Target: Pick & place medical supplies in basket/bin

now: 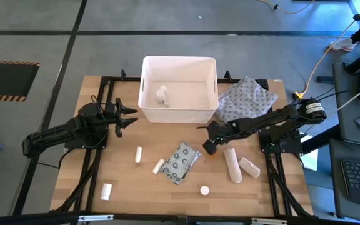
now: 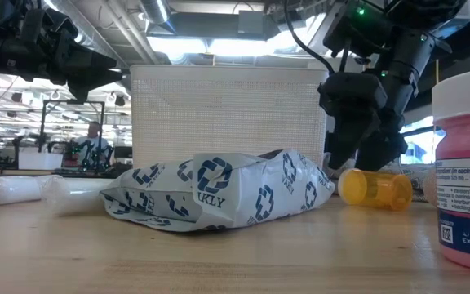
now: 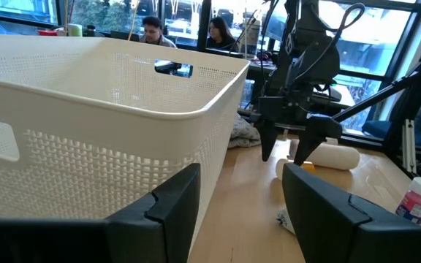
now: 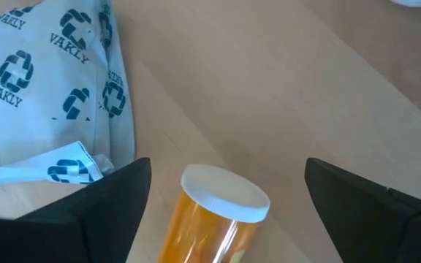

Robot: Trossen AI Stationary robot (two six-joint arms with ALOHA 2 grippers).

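Between the spread right gripper (image 4: 225,201) lies an orange bottle (image 4: 210,219), nearly hidden overhead.

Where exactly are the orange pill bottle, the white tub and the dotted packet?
Orange bottle (image 4: 210,219), right wrist view, on its clear orange body just below the white cap.
White tub (image 1: 179,114), high view, on its near wall.
Dotted packet (image 2: 219,192), low view, on its crumpled front face.

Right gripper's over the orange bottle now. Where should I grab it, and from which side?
Grip the orange bottle across its amber barrel, just behind the white cap, coming straight down. It lies on its side on the table, and the open right gripper already straddles it, one finger either side. The packet lies close by.
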